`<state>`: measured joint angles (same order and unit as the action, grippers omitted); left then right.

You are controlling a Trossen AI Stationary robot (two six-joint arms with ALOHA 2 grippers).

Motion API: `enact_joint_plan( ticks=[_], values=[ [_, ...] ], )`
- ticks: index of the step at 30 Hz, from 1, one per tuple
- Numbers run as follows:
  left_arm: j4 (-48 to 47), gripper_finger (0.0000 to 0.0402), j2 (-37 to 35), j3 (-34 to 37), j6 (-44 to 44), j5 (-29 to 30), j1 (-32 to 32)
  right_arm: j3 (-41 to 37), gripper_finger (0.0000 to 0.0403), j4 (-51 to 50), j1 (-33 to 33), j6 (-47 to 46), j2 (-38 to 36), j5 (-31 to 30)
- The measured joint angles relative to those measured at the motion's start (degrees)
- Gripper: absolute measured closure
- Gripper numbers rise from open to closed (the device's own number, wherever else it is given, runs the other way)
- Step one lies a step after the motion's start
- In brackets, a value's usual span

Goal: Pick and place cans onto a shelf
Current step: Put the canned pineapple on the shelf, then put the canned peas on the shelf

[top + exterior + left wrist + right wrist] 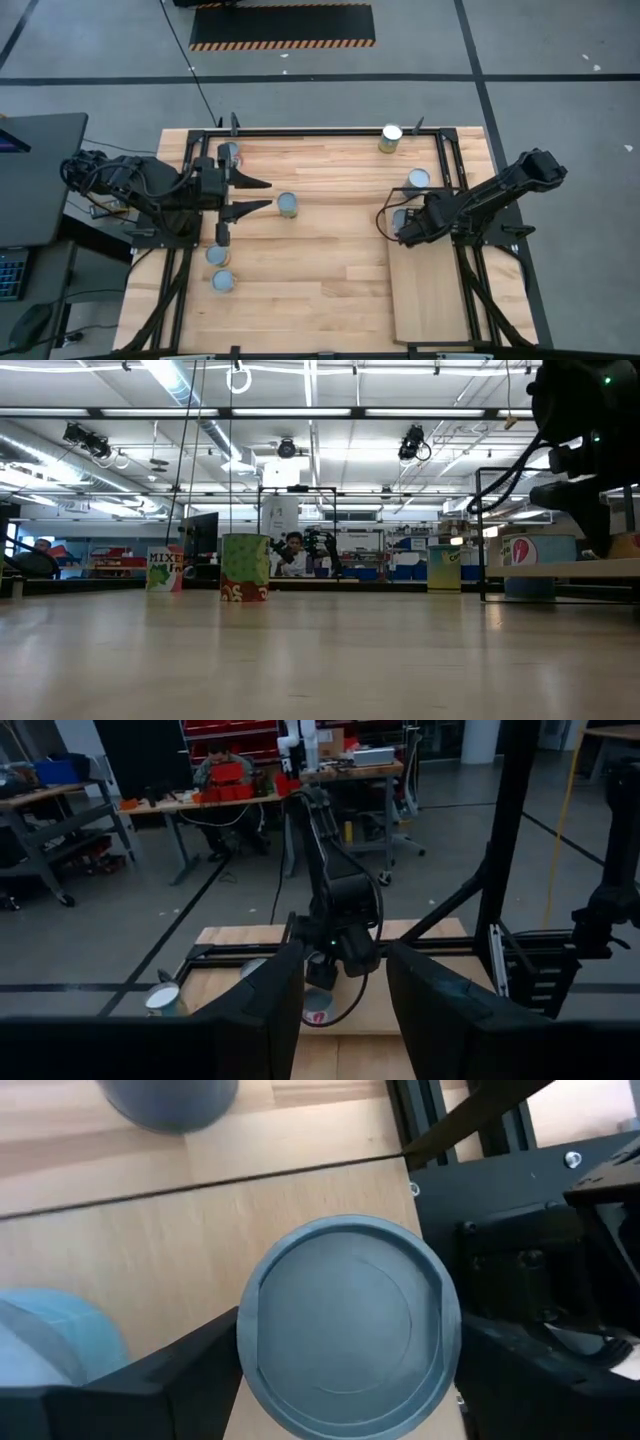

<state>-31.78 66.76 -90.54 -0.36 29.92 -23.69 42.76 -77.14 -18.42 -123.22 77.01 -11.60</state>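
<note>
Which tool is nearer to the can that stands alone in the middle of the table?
The left. The left tool is high above that can, fingers pointing nearly level without touching it. The right tool is far across the table, over the shelf.

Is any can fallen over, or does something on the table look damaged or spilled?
Nothing stands out. Every can in the high view stands upright, round top up, such as the can mid-table and the one at the far edge. No spill shows on the table.
</note>
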Motion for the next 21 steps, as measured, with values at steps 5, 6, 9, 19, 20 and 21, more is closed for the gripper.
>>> enact_joint_plan(
  ticks=[5,6,9,19,20,21],
  values=[
    [-0.4,0.0251,0.0,0.0,0.1,0.0,-0.1,0.0,0.006,-0.1,0.2,-0.1,0.2,0.8],
    [-0.4,0.0251,0.0,0.0,0.1,0.0,-0.1,0.0,0.0058,-0.1,0.2,-0.1,0.0,0.8],
    [-0.6,0.0251,0.0,0.0,0.2,0.0,-0.1,0.0,0.0054,-0.4,0.2,-0.1,-0.8,0.8],
    [-0.6,0.0251,0.0,0.0,0.2,0.0,-0.1,0.7,0.005,-2.2,0.0,0.1,-5.4,0.7],
    [-0.6,0.0251,0.0,0.0,0.2,0.0,-0.1,1.6,0.005,-2.6,-0.2,0.5,-5.8,0.1],
    [-0.6,0.0251,0.0,0.0,0.2,0.0,-0.1,2.8,0.005,-3.5,-0.4,1.0,-6.1,-0.8]
  ],
)
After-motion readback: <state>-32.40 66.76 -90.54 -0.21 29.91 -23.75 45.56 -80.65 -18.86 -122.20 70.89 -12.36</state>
